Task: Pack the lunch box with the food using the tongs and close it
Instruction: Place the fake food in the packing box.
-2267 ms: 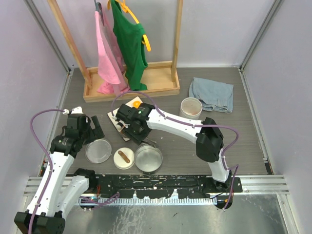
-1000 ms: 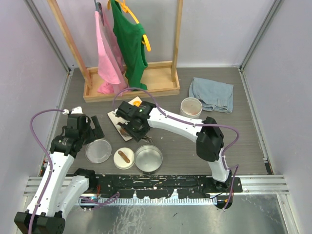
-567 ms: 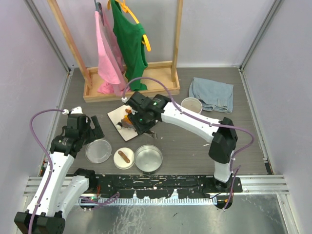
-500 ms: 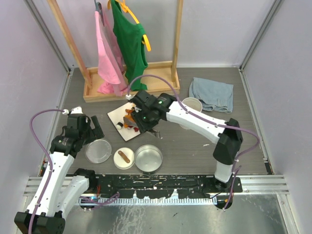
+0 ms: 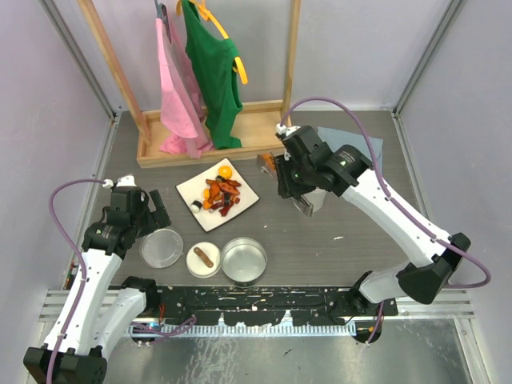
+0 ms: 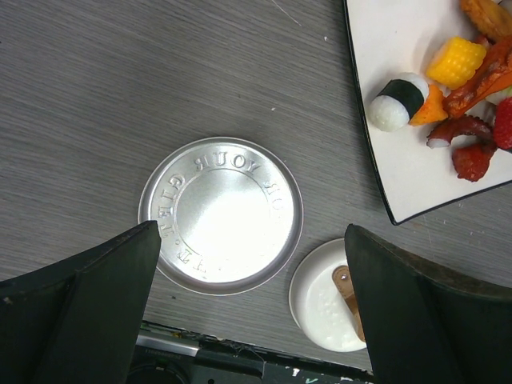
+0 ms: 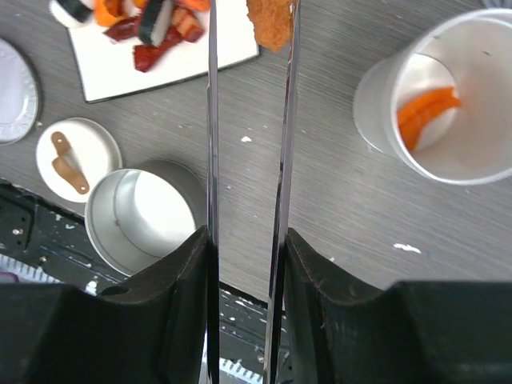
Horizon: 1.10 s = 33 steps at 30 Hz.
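Right arm (image 5: 376, 192) swung from plate (image 7: 160, 76) to near cup (image 7: 376, 96); right jaws pinch tongs (image 7: 212, 120), orange piece (image 7: 270, 20) at tips. Left jaws spread over lid (image 6: 220, 212). Risk: weak pinch drops piece on desk (image 7: 336, 200).

The plate (image 6: 416, 172) is white with a black edge. The food (image 6: 472, 84) on it is orange, dark red and yellow; one piece (image 6: 394, 102) is white with a black band. The lid (image 6: 221, 214) is shiny silver with letters in a ring. The tongs (image 7: 212, 160) are silver too, and the bit (image 7: 270, 22) in them is orange-brown. There is a pink shirt (image 5: 178, 88) and a green shirt (image 5: 214, 72).
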{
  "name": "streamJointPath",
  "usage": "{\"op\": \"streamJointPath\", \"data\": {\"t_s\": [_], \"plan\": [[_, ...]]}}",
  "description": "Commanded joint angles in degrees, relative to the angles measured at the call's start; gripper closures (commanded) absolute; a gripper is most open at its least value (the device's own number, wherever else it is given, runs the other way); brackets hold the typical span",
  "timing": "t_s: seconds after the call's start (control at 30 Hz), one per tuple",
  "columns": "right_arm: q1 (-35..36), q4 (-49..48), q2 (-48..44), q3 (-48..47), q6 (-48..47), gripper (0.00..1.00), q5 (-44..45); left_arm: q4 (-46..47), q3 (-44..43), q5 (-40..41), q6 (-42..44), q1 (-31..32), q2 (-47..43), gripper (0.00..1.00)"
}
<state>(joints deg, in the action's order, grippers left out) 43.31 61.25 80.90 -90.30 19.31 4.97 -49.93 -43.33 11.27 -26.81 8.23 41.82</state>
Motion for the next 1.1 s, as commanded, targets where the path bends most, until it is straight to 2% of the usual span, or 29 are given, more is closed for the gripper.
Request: {"op": "streamJointPath", "data": {"t_s": [0.0, 0.33, 0.8, 1.07], "plan": [[-1.2, 4.4, -3.8, -1.3, 1.0, 0.66, 6.4, 1.9, -0.4, 0.0, -0.6, -0.2, 0.2, 0.00], [-3.5, 13.5, -7.6, -1.0, 2.8, 0.65, 17.3, 2.1, -0.4, -1.0, -0.5, -0.2, 0.5, 0.00], [-6.5, 11.3, -7.3, 5.9, 1.6, 0.63, 14.4, 2.3, -0.3, -1.1, -0.5, -0.3, 0.5, 0.00], [-6.7, 9.5, -6.8, 8.3, 1.4, 0.58, 15.1, 2.2, -0.2, -0.9, -0.5, -0.2, 0.5, 0.00]]}}
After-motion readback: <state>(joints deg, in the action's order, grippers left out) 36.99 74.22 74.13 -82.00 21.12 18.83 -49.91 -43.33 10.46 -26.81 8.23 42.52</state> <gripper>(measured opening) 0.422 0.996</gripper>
